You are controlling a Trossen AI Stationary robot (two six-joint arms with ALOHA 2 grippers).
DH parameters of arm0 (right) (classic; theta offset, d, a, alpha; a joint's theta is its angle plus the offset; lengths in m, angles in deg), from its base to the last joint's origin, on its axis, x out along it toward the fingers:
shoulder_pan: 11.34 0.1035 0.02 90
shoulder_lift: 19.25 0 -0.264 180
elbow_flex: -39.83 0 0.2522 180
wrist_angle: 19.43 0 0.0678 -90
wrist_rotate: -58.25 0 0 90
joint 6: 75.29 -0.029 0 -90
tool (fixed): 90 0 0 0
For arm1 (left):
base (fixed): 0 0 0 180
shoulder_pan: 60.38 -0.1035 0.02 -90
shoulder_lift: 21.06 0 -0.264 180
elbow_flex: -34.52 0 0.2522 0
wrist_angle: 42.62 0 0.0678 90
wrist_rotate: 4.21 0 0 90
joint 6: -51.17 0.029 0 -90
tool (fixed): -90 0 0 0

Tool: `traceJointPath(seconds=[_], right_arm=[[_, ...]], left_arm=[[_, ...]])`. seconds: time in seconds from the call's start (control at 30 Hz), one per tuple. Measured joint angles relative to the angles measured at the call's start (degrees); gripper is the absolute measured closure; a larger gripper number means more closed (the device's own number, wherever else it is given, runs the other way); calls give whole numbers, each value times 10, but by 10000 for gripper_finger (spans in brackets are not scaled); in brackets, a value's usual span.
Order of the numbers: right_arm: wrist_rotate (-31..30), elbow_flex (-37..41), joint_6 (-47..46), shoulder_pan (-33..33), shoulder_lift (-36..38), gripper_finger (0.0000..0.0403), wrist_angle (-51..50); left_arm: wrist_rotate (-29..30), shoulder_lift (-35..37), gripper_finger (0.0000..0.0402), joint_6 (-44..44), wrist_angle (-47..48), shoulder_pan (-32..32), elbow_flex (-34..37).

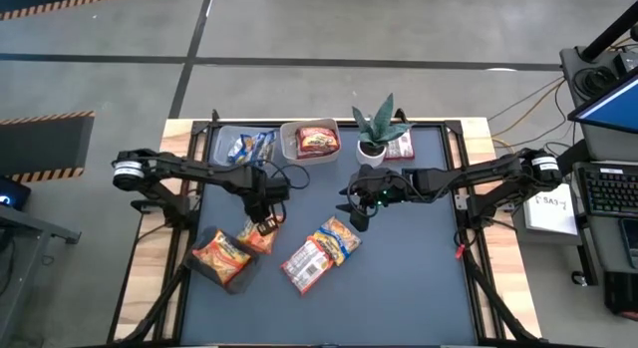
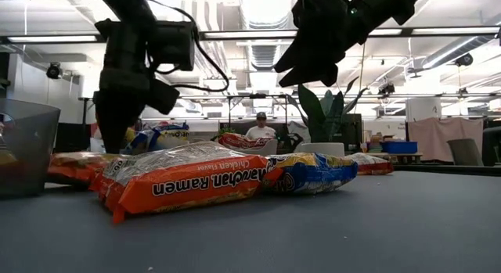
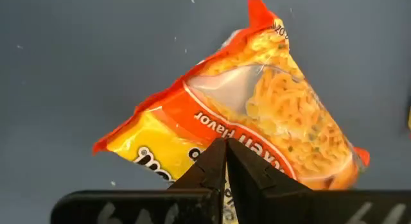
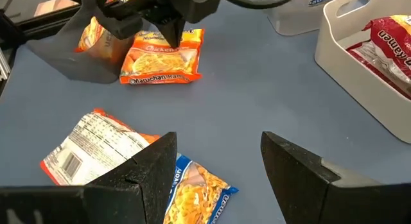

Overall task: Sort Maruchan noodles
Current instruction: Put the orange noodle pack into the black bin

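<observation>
An orange-yellow Maruchan packet (image 1: 257, 236) lies flat on the blue table, left of centre. My left gripper (image 1: 265, 221) stands over it, shut and pointing straight down; its tips (image 3: 226, 144) sit over the packet's printed face (image 3: 270, 102). My right gripper (image 4: 218, 166) hangs open above the table's middle, with nothing between its fingers. Below it lie an orange packet showing its white back (image 4: 96, 144) and a blue-yellow packet (image 4: 192, 192), side by side. Another orange packet (image 1: 221, 258) rests in a dark grey tub at the near left. My left gripper points its shut fingertips down at the orange packet's printed face (image 3: 192, 121), near the packet's middle. I cannot tell whether the tips touch the packet. The packet lies flat on the table.
At the table's far edge stand a clear tub (image 1: 244, 147) with blue packets, a white tub (image 1: 314, 141) with a red packet, and a potted plant (image 1: 377, 129) with a red packet (image 1: 401, 146) beside it. The near right of the table is bare.
</observation>
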Motion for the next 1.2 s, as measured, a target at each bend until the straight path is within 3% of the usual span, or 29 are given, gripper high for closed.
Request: traceJointPath(seconds=[0.17,0.33,0.57,0.77,1.0,1.2], right_arm=[[-1,4,12,0,0,188,0],[0,5,12,0,0,188,2],[0,8,-15,0,0,188,1],[0,32,-82,0,0,188,11],[1,71,-170,-4,0,181,92],[-20,73,-193,-11,0,145,98]], left_arm=[[55,-26,401,-7,-66,3,-10],[106,-39,401,46,-112,2,-81],[111,-24,401,207,-22,25,-149],[104,-9,401,300,56,47,-91],[108,-8,402,297,-43,45,-4],[148,-10,402,277,-136,44,1]])
